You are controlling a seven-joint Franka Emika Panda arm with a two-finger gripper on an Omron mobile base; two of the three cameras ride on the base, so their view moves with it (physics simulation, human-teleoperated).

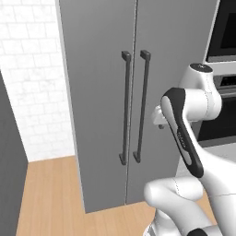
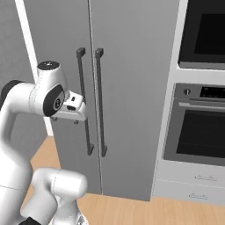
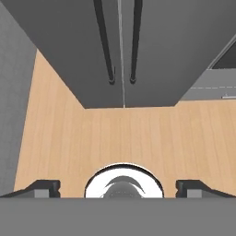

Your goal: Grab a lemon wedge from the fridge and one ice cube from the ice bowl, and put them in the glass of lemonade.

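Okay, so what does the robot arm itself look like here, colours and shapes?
The arm is made of glossy white, rounded, tube-like segments with dark grey to black bands at the joints and a round dark cap on top of one joint. Its hand is a white block with small dark details. The gripper has two small dark fingertips. No cables are visible.

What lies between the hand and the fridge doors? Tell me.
Nothing. In the hand view the open hand looks across bare wooden floor to the closed fridge; no object sits on that stretch.
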